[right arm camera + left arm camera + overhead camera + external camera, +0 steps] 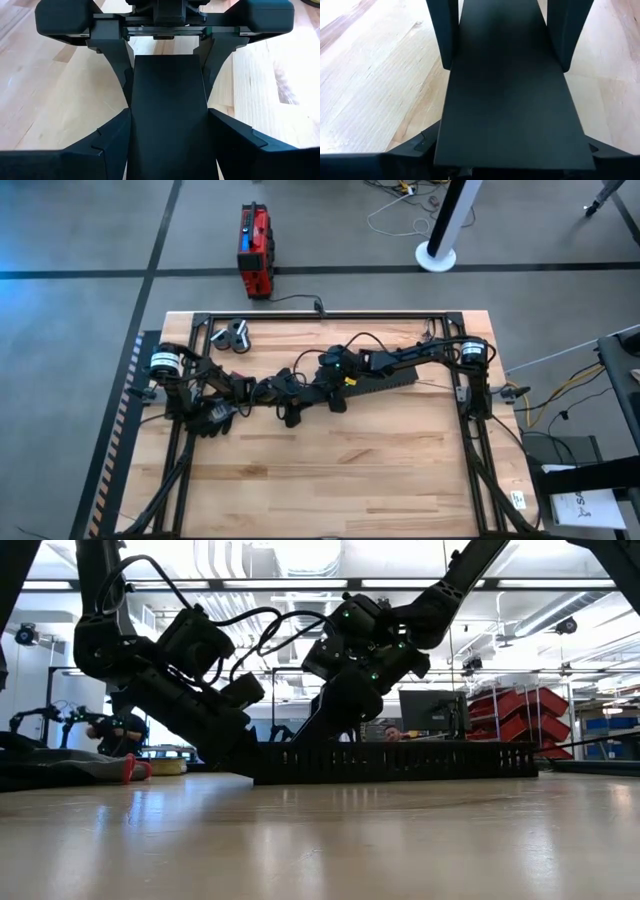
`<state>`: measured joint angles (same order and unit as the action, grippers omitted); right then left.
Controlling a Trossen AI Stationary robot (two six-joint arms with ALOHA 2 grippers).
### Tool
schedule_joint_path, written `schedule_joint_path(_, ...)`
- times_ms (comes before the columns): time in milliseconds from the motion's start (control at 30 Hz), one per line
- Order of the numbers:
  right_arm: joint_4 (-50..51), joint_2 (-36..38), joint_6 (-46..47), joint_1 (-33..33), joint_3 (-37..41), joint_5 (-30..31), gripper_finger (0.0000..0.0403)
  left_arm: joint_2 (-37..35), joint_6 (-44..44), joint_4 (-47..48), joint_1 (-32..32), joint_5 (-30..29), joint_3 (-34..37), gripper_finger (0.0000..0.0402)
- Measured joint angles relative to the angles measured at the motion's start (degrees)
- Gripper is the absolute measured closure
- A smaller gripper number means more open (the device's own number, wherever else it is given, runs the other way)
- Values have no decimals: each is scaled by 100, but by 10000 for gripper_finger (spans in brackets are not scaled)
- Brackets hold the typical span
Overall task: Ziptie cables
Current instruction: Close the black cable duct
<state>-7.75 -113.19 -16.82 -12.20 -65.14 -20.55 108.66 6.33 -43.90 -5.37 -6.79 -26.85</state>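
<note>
A flat black lid (510, 100) runs between my two grippers near the table's middle. My left gripper (505, 155) has one end of it and my right gripper (172, 145) holds it partway along, so each wrist view shows the other gripper's fingers on the lid. In the high view the left gripper (288, 402) and right gripper (333, 392) stand close together. The black comb-toothed duct (400, 762) lies on the table, reaching toward the right (400, 375). The lid sits on the duct. Some cables are in view. My left gripper pinches the lid's two long edges (445, 145) between its two fingers, at the lid's left end. The fingers lie along the lid, slanting down from the table's left. My right gripper pinches the lid's long edges (132, 145) partway along, slanting down from the table's right. Its fingers (107, 137) lie along the lid too.
A grey tool (232, 337) lies at the table's far left. A red box (255, 250) with a black cord stands on the floor beyond the far edge. A black frame (320, 314) rims the table. Bare wood (330, 480) fills the near half.
</note>
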Motion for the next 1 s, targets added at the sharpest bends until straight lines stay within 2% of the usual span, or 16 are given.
schedule_joint_path(167, 36, 5, 5, -3, 0, 26, 183, 0, 1, -9, 0, 0, 0, 175)
schedule_joint_path(267, 60, 7, 98, -5, 0, 66, 156, -1, 13, -11, 0, 0, 0, 169)
schedule_joint_path(400, 208, 52, 181, 15, 14, 61, 112, -149, 97, 74, 0, 40, 0, 138)
schedule_joint_path(533, 644, 279, 158, 34, -15, 68, 79, -622, 177, 463, 0, 86, -13, 111)
schedule_joint_path(667, 1180, 820, 142, 32, -15, 99, 69, -1408, 404, 1567, 0, 107, 10, 101)
schedule_joint_path(800, 1879, 1659, 37, 53, -17, 463, 77, -2505, 687, 2824, -2, 138, -5, 104)
schedule_joint_path(933, 2489, 2720, -80, 84, -17, 1083, 95, -3778, 712, 3432, -17, 136, -111, 107)
schedule_joint_path(1000, 2740, 3286, -96, 62, -20, 1202, 104, -4380, 680, 3457, -17, 135, -179, 105)
